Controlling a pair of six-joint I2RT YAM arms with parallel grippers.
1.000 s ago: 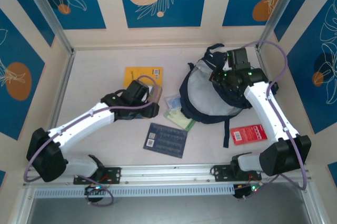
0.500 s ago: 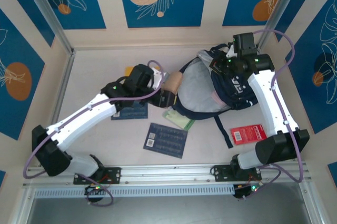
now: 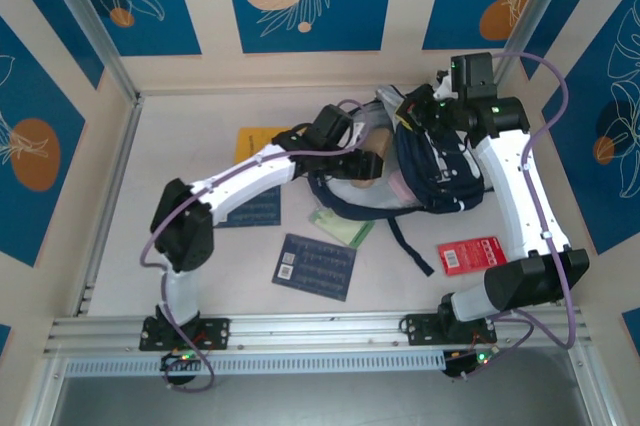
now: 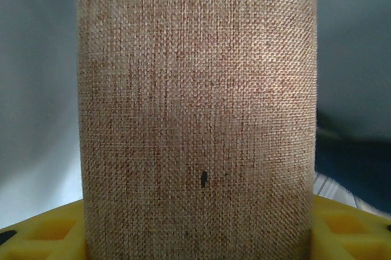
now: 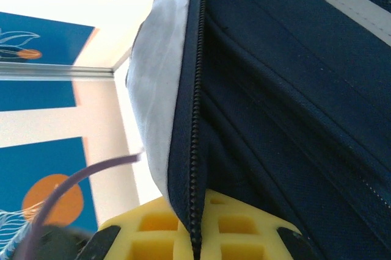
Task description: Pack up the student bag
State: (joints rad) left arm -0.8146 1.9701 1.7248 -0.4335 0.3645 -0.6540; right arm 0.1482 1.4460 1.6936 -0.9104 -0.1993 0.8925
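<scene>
The student bag (image 3: 440,161), dark navy with pale grey lining (image 3: 390,151), lies at the back right with its mouth facing left. My right gripper (image 3: 420,111) is shut on the bag's zipper edge (image 5: 197,150) and holds that rim raised; the navy fabric (image 5: 293,89) runs between its yellow pads (image 5: 153,229). My left gripper (image 3: 350,158) reaches to the bag's mouth, shut on a tan woven pouch (image 3: 366,168). In the left wrist view the pouch (image 4: 195,113) stands between the yellow fingers (image 4: 43,235), with grey lining (image 4: 36,89) behind it.
A yellow book (image 3: 257,136) lies at the back left. A dark blue booklet (image 3: 252,208) lies under the left arm. Nearer me are a dark notebook (image 3: 315,266), a green booklet (image 3: 340,228) and a red packet (image 3: 472,254). A strap (image 3: 410,246) trails toward the front rail (image 3: 320,331).
The left arm has carried the tan pouch right, from over the yellow book to the bag's mouth. The right gripper has pulled the bag's rim up and back, tipping the bag.
</scene>
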